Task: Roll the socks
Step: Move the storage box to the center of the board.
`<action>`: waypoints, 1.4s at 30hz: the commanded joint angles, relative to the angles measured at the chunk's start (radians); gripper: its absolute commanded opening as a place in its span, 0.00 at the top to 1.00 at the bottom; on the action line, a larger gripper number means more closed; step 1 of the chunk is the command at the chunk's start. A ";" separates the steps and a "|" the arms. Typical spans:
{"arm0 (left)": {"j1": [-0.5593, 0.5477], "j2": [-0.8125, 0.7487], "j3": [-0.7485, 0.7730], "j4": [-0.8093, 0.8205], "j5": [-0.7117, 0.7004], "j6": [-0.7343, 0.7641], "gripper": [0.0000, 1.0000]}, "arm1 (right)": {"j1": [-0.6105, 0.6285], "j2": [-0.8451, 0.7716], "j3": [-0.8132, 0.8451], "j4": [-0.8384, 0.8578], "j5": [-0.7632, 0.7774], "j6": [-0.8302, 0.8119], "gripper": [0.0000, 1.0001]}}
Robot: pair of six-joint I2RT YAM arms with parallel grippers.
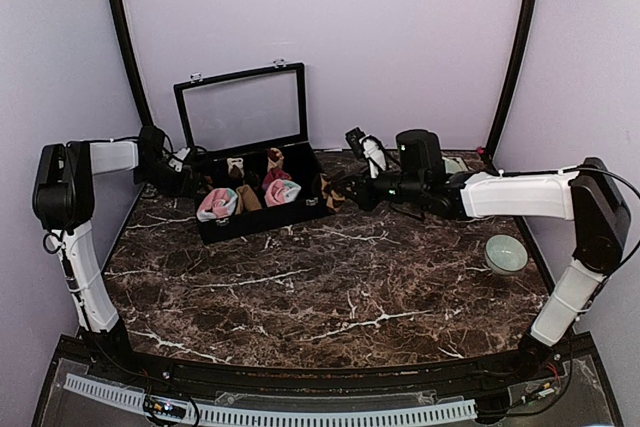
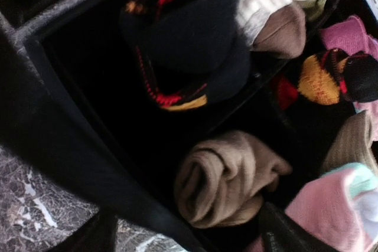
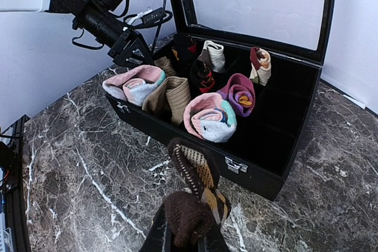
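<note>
marble counter [image 1: 330, 287] is carrying the work near its far edge: the right gripper [image 3: 184, 237] is pinching the brown sock [image 3: 198, 175] by its bunched end, its length pointing away toward the box [image 3: 195, 146] wall just beyond. farther left, the left gripper [image 3: 129, 48] is hanging spread wide over the box's end, beside a pink roll [image 3: 134, 82].

R hand [image 3: 184, 231] w/ checked sock [image 3: 199, 172]

The dark brown sock [image 3: 198, 172] has tan diamond checks. The pink sock [image 3: 211, 116] shows mint-green. The box [image 3: 260, 172] is black, and the table [image 1: 330, 287] white-veined brown marble.
</note>
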 commanded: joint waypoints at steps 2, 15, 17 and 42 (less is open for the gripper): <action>-0.004 0.016 -0.016 -0.001 -0.010 0.025 0.30 | -0.005 -0.046 -0.017 0.045 -0.006 0.010 1.00; -0.039 -0.030 -0.045 -0.059 0.013 0.100 0.36 | -0.004 -0.039 -0.019 0.043 -0.006 0.018 1.00; -0.042 -0.021 -0.045 -0.075 0.020 0.114 0.39 | -0.005 -0.039 -0.016 0.036 -0.003 0.017 1.00; -0.186 -0.110 -0.233 -0.259 0.217 0.366 0.66 | -0.012 -0.013 0.049 -0.100 0.110 -0.068 1.00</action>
